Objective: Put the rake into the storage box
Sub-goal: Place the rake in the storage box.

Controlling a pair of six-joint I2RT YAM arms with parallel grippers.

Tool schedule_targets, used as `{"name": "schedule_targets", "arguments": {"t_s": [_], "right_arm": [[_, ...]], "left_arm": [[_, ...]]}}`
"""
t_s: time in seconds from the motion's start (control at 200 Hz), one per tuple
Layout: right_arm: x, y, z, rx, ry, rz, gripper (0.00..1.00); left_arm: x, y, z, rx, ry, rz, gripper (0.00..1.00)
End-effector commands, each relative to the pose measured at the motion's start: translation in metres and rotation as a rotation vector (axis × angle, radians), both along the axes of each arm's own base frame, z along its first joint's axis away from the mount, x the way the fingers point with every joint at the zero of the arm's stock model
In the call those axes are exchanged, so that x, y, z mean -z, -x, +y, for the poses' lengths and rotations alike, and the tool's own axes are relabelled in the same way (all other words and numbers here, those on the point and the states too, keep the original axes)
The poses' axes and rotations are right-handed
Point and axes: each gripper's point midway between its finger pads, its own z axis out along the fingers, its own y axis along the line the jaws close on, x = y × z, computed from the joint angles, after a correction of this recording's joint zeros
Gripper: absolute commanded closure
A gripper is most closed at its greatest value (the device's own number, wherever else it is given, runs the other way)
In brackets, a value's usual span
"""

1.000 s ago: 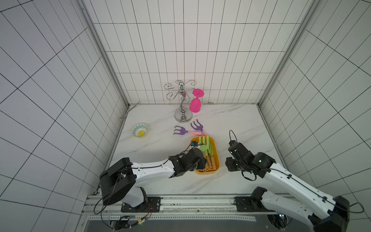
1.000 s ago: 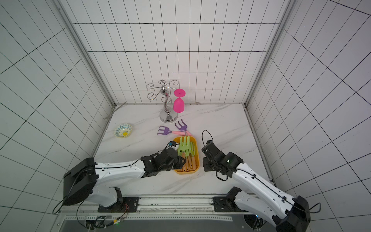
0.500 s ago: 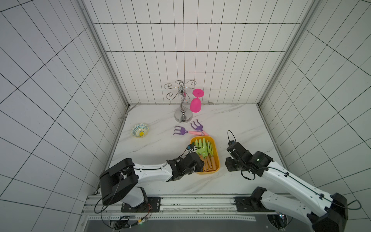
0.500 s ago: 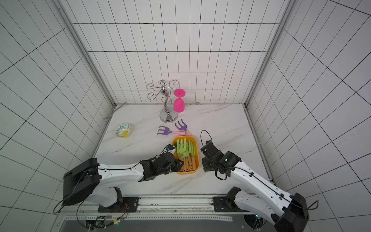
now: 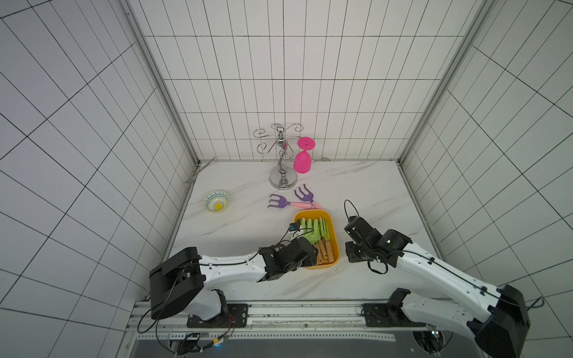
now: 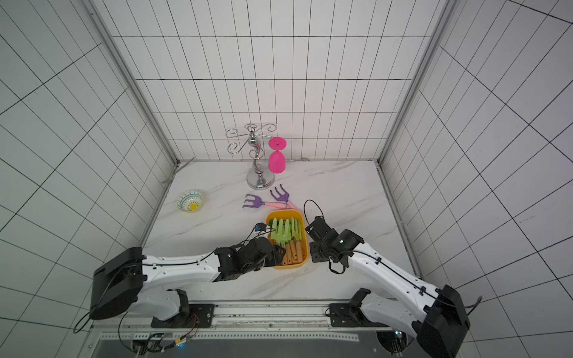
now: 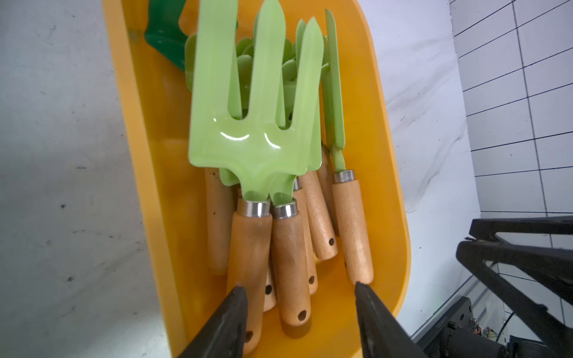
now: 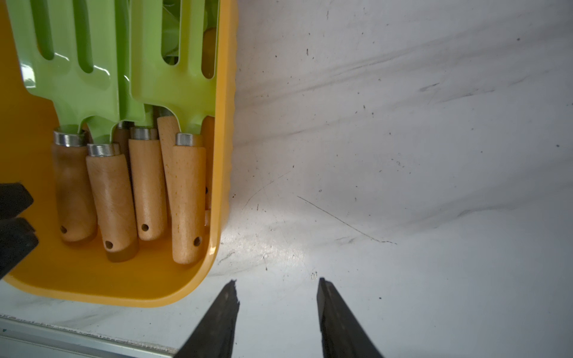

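Note:
The storage box [image 5: 325, 266] [image 6: 290, 267] is a yellow-orange tub near the table's front, seen in both top views. Several light green rakes with wooden handles lie piled in it. The topmost rake [image 7: 254, 124] lies flat on the pile, with its handle end beside one finger. My left gripper [image 7: 297, 285] [image 5: 311, 258] hangs open over the box's near end with nothing between its jaws. My right gripper [image 8: 277, 280] [image 5: 353, 255] stands open over bare table just right of the box [image 8: 223, 155]. Two purple rakes [image 5: 280, 203] [image 5: 305, 196] with pink handles lie on the table behind the box.
A small patterned bowl [image 5: 216, 201] sits at the left edge. A metal cup stand [image 5: 282, 161] with a pink glass [image 5: 302, 158] hanging from it stands at the back. The table's front rail [image 8: 62, 338] runs close behind both grippers.
My left gripper, only a little open a moment ago, now stands open above the handles in the box. The right arm has hardly moved.

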Motion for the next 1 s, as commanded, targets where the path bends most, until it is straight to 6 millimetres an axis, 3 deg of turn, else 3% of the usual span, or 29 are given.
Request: {"name": "schedule_targets", "arguments": {"t_s": [0.0,0.2,0.295,0.43,0.54,0.73,0.874,0.994], "right_arm": [[-0.025,-0.016,0.014,-0.009,-0.045,-0.075,0.54],[-0.026,-0.032,0.029,-0.007,-0.073,-0.072,0.53],[-0.020,-0.043,0.040,-0.018,-0.078,-0.037,0.51],[-0.008,-0.063,0.062,-0.032,-0.113,0.016,0.50],[-0.002,-0.084,0.074,-0.035,-0.094,0.021,0.50],[-0.027,-0.133,0.092,-0.092,-0.079,-0.055,0.50],[-0.048,-0.177,0.085,-0.082,-0.051,-0.094,0.50],[-0.041,-0.206,0.068,-0.040,-0.042,-0.022,0.50]], "left_arm": [[-0.029,0.001,0.005,0.009,-0.057,-0.062,0.40],[-0.099,-0.018,0.033,-0.087,-0.107,-0.228,0.26],[-0.114,-0.042,0.065,-0.192,-0.139,-0.213,0.21],[-0.112,-0.082,0.110,-0.306,-0.188,-0.144,0.21],[-0.107,-0.112,0.126,-0.301,-0.208,-0.136,0.21],[-0.086,-0.140,0.126,-0.156,-0.305,-0.103,0.21],[-0.059,-0.129,0.096,0.090,-0.296,-0.007,0.25],[-0.033,-0.116,0.084,0.162,-0.270,0.092,0.31]]}}
